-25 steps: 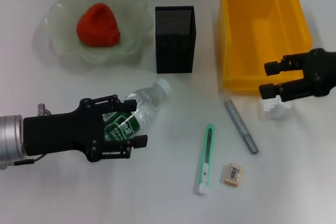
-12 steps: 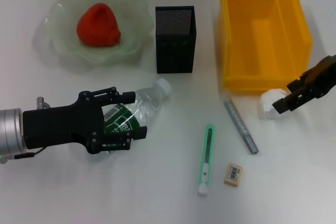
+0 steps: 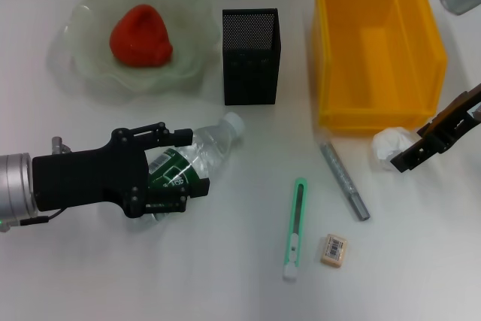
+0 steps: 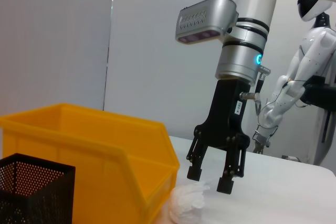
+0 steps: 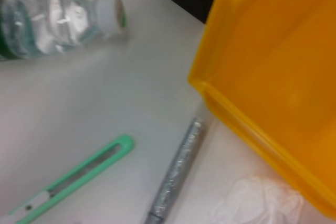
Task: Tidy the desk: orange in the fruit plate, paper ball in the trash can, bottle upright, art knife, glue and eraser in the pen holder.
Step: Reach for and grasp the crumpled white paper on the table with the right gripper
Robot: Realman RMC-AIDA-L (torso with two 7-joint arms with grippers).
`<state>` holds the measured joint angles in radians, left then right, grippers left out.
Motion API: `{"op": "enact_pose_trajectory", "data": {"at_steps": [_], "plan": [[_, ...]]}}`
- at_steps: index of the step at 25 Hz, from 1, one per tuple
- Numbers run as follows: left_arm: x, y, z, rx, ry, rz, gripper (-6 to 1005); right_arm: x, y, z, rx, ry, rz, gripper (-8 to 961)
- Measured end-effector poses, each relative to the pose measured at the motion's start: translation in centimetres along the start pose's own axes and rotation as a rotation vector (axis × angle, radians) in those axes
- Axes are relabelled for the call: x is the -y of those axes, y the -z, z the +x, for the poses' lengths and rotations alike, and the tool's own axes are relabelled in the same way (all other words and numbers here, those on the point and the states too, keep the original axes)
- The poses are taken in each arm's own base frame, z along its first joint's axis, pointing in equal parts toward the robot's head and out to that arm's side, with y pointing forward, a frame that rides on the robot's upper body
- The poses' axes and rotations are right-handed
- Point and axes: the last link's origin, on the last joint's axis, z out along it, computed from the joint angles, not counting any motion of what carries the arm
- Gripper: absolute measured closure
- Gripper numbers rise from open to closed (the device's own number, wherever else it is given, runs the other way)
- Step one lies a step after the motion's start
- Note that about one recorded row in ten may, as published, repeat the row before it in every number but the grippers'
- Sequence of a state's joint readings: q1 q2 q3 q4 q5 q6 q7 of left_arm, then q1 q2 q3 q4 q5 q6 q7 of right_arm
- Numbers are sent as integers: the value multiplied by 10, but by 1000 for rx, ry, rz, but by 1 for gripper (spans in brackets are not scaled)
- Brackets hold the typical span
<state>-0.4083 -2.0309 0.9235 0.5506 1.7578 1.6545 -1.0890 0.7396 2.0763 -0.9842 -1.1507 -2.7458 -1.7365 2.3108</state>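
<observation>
I have the left gripper (image 3: pixel 180 167) pinching the bottle (image 3: pixel 197 157), which lies on the table (image 3: pixel 225 276) with its cap aimed up toward the pen holder (image 3: pixel 251 56). My right gripper (image 4: pixel 211 178) hangs with jaws spread just above the paper ball (image 3: pixel 392 146), beside the yellow trash can (image 3: pixel 376 43).

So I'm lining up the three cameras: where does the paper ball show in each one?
Head view: paper ball on the table, just in front of the yellow bin, beside the right hand.
Left wrist view: paper ball low in the picture, under the right hand.
Right wrist view: paper ball below the bin's corner.
Shared landmark: the yellow bin.
</observation>
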Motion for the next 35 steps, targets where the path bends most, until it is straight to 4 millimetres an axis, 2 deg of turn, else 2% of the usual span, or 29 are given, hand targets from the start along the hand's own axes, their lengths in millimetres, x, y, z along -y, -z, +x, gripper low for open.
{"op": "enact_pose_trajectory", "data": {"at_steps": [14, 28, 35], "plan": [[0, 0, 0, -1, 0, -2, 190, -2, -23, -4, -34, 8, 58, 126], [1, 1, 2, -2, -4, -1, 190, -1, -34, -9, -27, 34, 83, 127], [2, 2, 2, -4, -4, 0, 190, -2, -37, -11, -13, 40, 77, 176]]}}
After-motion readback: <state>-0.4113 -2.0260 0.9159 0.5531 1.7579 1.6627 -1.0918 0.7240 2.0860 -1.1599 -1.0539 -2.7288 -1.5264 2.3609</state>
